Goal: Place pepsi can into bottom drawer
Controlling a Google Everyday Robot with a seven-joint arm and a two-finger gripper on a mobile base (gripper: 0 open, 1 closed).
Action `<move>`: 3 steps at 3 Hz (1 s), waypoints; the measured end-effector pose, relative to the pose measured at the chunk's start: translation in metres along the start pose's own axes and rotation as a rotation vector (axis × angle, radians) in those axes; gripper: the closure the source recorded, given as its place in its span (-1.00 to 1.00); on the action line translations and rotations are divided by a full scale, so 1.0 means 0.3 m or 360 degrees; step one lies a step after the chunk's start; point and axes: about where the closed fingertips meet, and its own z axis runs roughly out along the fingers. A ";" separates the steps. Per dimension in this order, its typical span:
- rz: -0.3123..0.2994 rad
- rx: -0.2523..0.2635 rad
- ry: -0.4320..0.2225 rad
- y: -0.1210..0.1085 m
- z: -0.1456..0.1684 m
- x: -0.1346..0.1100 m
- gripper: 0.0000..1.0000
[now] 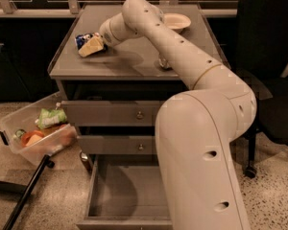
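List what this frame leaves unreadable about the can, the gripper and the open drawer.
- Pepsi can: camera view, partly covered by the gripper at the cabinet top's left; hold unclear.
- Second can: mostly behind the arm.
- Bottom drawer: right side hidden by the arm, front cut off by the lower edge.

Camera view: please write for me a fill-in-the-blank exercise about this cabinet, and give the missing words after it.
1. The bottom drawer of the cabinet is pulled ____.
2. The gripper is at the pepsi can, on the cabinet's ____.
3. The plastic bin beside the cabinet rests on the ____.
Missing words: open; top; floor.
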 end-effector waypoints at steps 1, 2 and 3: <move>-0.0012 -0.0029 0.0015 0.012 0.011 0.008 -0.16; -0.0012 -0.0029 0.0015 0.012 0.011 0.008 0.31; -0.0018 0.0015 -0.0003 0.003 -0.046 0.013 0.77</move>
